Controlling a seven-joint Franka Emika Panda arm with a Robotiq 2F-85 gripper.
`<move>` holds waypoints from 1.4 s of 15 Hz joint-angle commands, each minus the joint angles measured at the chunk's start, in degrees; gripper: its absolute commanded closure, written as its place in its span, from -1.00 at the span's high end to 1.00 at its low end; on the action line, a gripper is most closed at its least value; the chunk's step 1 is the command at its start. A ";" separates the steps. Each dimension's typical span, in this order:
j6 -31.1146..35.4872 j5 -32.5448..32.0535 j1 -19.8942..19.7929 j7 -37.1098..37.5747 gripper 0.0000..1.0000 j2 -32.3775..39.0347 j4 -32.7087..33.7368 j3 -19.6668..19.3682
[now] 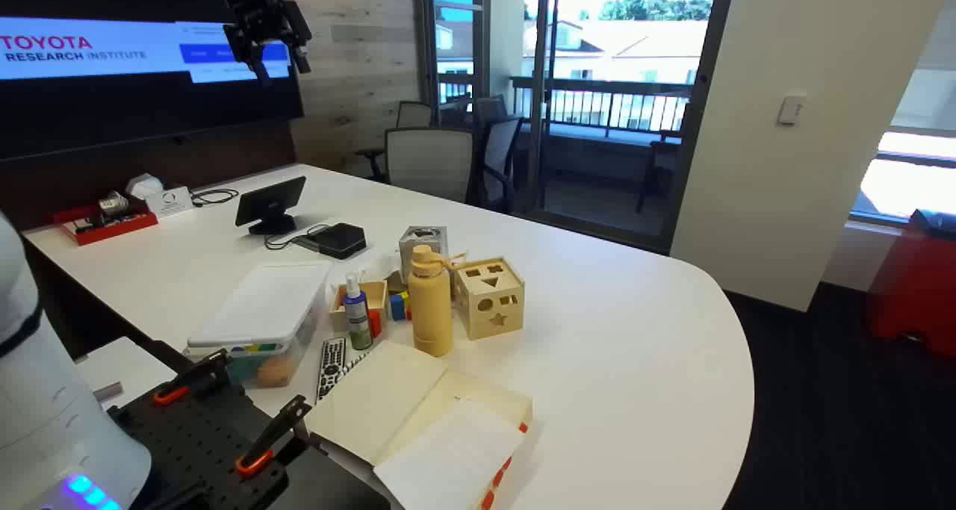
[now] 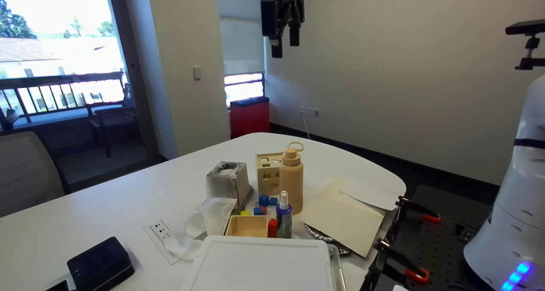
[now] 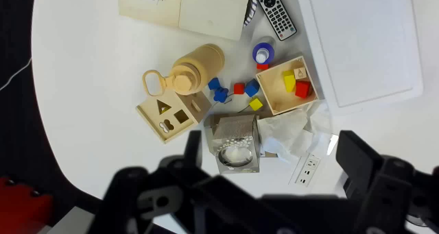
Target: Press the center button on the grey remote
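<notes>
Gripper, jaws wide, empty, hangs high above desk, presumably for clearance over water bottle. Grey remote face-up near desk's robot-side edge, likely so center button takes press from above.

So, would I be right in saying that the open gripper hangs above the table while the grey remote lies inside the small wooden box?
Not quite: the grey remote is not inside the small wooden box. The wrist view shows it lying on the table, beside the bin with the white lid. The open gripper does hang above the table, as you said.
</notes>
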 commanded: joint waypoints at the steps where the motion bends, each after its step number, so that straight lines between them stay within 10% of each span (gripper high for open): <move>1: -0.24 -0.46 1.56 0.41 1.00 0.21 0.20 -1.29; 15: 26.92 11.79 -2.75 18.24 1.00 11.20 -20.62 -11.00; 21: 49.31 12.39 -2.03 26.98 1.00 16.20 -33.35 -10.71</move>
